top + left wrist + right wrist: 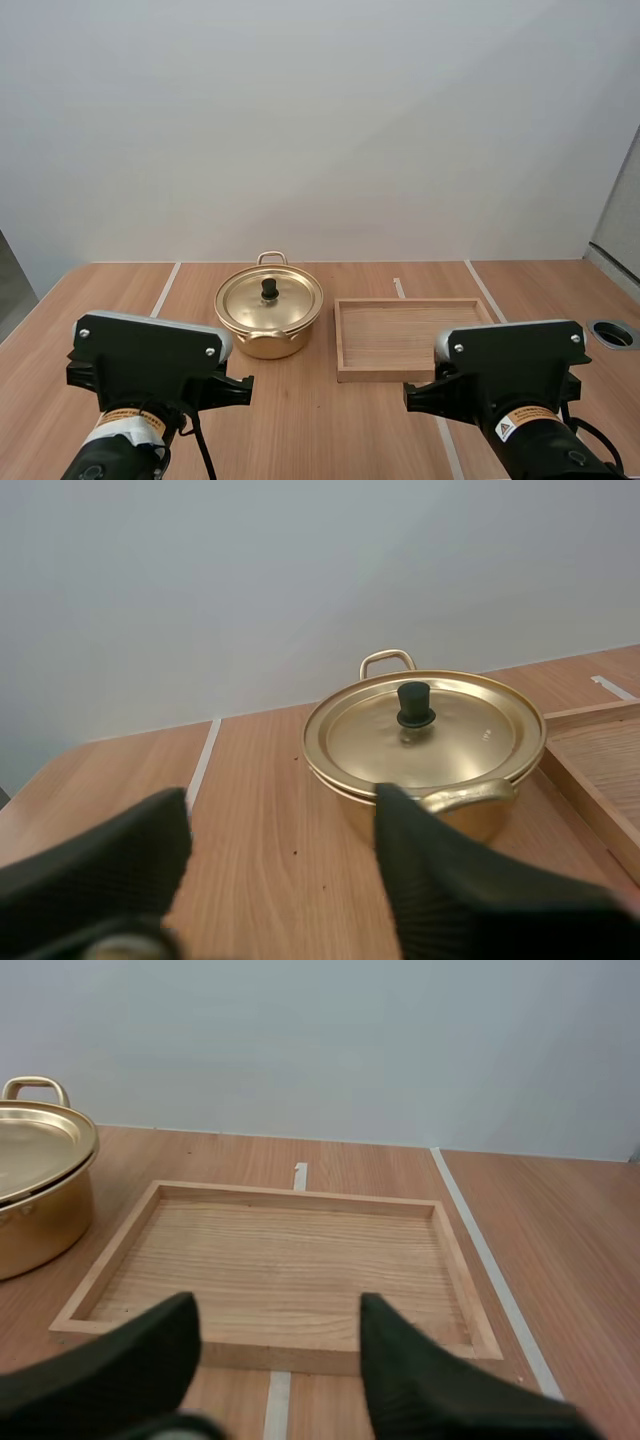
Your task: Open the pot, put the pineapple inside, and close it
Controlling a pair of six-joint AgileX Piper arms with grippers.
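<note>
A golden pot (268, 318) (430, 750) stands at the table's middle with its lid (269, 298) (425, 730) on, a black knob (269, 288) (415, 704) on top. To its right lies a shallow wooden tray (410, 335) (275, 1265) with nothing in it. My left gripper (285, 850) is open, short of the pot and apart from it, nothing between its fingers. My right gripper (280, 1345) is open too, just before the tray's near rim, holding nothing. The pot's edge (35, 1185) shows beside the tray.
Both arms' bases (150, 385) (515, 385) sit at the table's near edge. Pale tape lines (165, 290) (485, 290) run across the wooden tabletop. A round grommet hole (612, 333) lies at the table's right edge. A plain wall rises behind the table.
</note>
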